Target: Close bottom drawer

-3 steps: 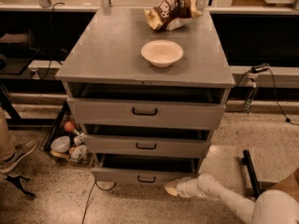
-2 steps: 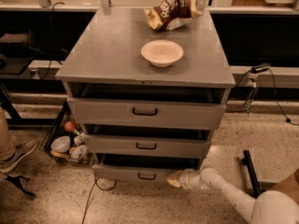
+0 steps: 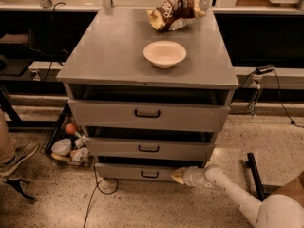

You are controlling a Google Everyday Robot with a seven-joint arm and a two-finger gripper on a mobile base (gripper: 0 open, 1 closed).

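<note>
The grey cabinet (image 3: 118, 56) has three drawers, all pulled out a little. The bottom drawer (image 3: 128, 172) is the lowest, with a short front panel and a small black bar handle (image 3: 149, 175). My gripper (image 3: 179, 175) is at the right end of that front panel, touching it, on the end of the white arm (image 3: 228, 191) that reaches in from the lower right. The middle drawer (image 3: 148, 148) and the tall top drawer (image 3: 147, 114) stand out further above it.
A white bowl (image 3: 165, 54) and a crumpled chip bag (image 3: 173, 12) lie on the cabinet top. A tray of small items (image 3: 69, 146) sits on the floor at the cabinet's left. A cable (image 3: 97, 194) runs across the floor. A person's shoe (image 3: 19, 158) is at the left.
My gripper has moved forward against the bottom drawer's front, and the drawer has slid further in under the middle drawer.
</note>
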